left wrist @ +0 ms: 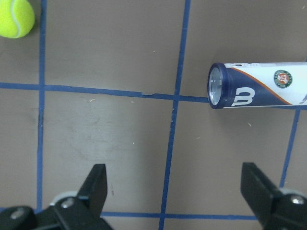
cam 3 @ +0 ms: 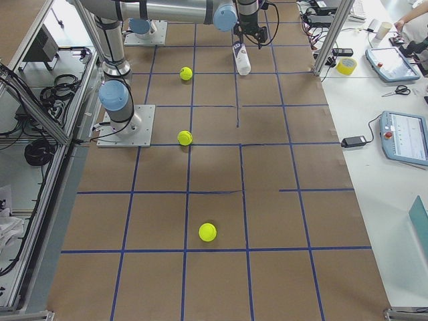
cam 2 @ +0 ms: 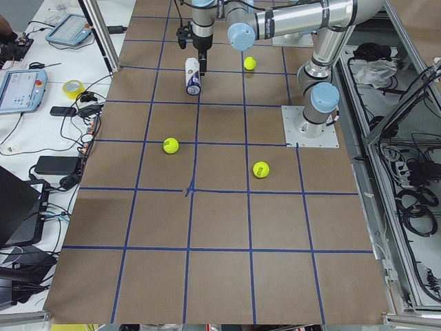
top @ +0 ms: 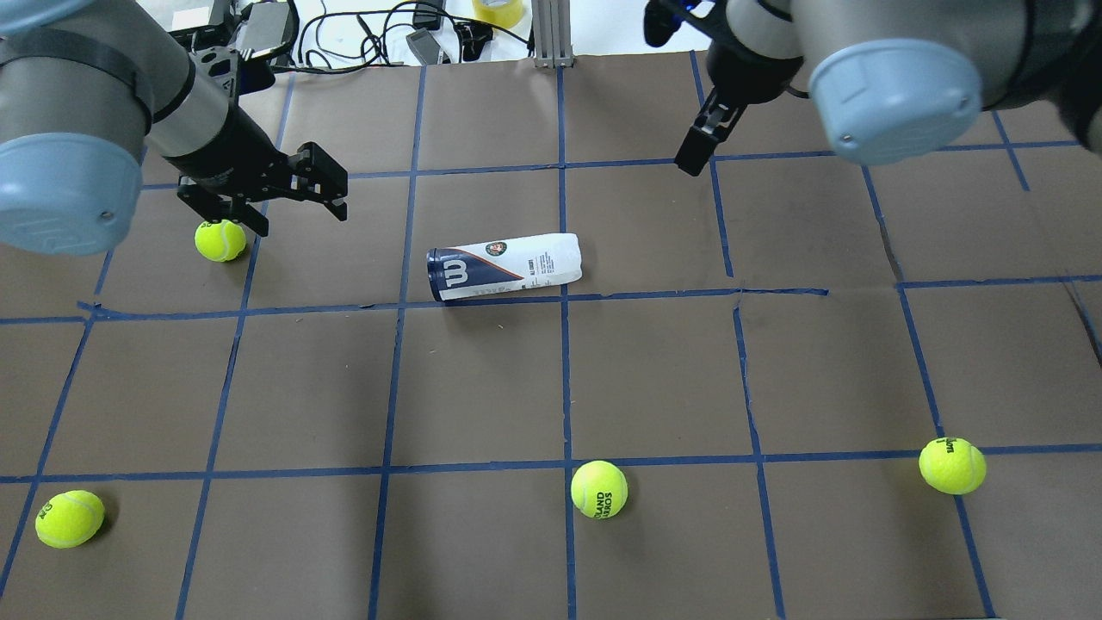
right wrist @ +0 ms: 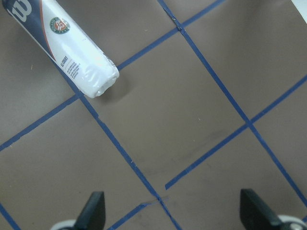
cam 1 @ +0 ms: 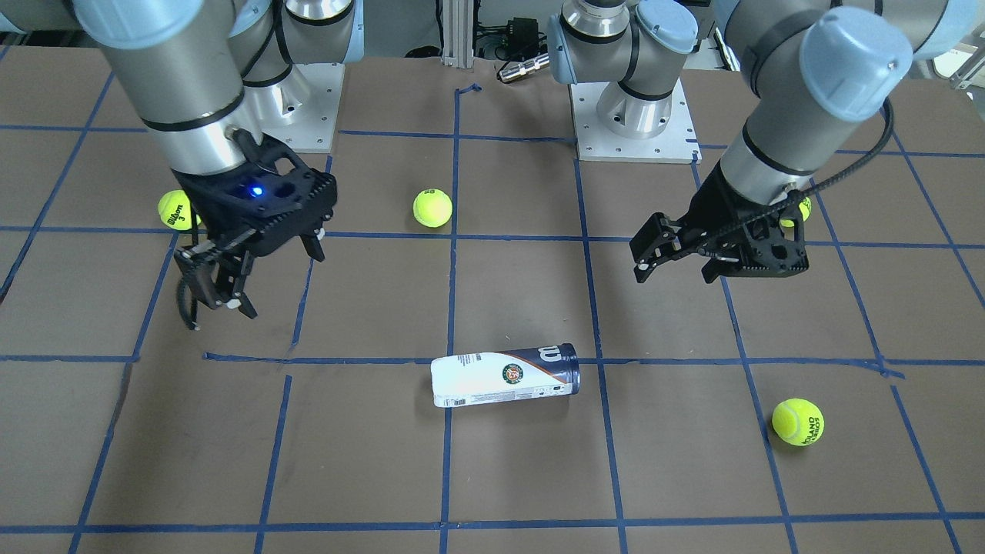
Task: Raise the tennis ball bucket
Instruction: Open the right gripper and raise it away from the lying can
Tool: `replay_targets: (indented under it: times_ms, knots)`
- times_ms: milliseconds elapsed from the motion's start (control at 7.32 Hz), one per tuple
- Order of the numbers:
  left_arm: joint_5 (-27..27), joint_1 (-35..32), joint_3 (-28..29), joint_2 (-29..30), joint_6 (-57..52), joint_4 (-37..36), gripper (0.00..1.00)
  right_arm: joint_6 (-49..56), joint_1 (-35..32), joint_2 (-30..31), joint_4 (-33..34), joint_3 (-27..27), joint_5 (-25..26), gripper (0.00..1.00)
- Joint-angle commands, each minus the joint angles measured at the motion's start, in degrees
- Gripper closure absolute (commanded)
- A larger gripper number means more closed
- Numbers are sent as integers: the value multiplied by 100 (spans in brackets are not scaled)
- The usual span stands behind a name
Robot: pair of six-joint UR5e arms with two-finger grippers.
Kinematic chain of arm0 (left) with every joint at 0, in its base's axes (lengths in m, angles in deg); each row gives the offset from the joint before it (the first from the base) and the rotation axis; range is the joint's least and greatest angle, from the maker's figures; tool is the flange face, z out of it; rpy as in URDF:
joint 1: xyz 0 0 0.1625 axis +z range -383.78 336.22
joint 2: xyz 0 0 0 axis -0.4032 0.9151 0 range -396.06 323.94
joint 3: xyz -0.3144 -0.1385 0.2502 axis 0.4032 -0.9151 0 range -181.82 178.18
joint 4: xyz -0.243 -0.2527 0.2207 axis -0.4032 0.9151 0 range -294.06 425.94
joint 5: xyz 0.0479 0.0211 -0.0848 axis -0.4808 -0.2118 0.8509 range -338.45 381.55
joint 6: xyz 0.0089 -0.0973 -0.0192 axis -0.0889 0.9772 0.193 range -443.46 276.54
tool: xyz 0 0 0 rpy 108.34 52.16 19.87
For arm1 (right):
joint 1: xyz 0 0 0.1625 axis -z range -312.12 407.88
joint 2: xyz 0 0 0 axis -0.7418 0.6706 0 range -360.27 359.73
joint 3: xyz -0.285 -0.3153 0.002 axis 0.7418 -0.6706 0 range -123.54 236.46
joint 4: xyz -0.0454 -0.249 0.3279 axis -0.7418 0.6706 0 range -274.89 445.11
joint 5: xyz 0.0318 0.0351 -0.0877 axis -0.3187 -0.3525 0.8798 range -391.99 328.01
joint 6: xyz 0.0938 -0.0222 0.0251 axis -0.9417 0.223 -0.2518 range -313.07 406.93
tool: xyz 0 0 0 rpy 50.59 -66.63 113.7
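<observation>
The tennis ball bucket (cam 1: 504, 375) lies on its side on the brown table, also seen from overhead (top: 504, 265). Its dark blue rim end points toward my left arm's side and its white end toward my right. My left gripper (cam 1: 677, 265) is open and empty, above the table and apart from the bucket. In the left wrist view the gripper (left wrist: 177, 191) has the bucket's rim end (left wrist: 259, 86) ahead and to the right. My right gripper (cam 1: 262, 273) is open and empty. In the right wrist view the gripper (right wrist: 175, 213) has the bucket (right wrist: 62, 43) at the upper left.
Loose yellow-green tennis balls lie about: one by the left gripper (top: 220, 240) and three near the robot's side (top: 70, 518), (top: 599, 489), (top: 952, 465). Blue tape lines grid the table (top: 654, 379). Cables and devices lie beyond the far edge (top: 370, 34).
</observation>
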Motion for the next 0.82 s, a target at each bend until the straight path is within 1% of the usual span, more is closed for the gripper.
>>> replay_targets:
  times_ms: [0,137,273,410,547,683]
  knots:
    - [720,7,-28,522,-42,-510,0,-1252,170,502,-693,8,271,0]
    - [986,7,-37,820,-60,-799,0,-2018,178,582,-904,8,272,0]
    - [1015,7,-46,1163,-60,-1141,0,-2557,187,618,-950,8,299,0]
    - [1033,7,-46,1436,-60,-1310,0,-3101,239,610,-985,8,299,0]
    - [1546,7,-37,1717,-77,-1494,0,-3838,283,610,-951,8,264,0]
    - [1882,7,-46,2033,-77,-1827,0,-4515,301,601,-916,8,264,0]
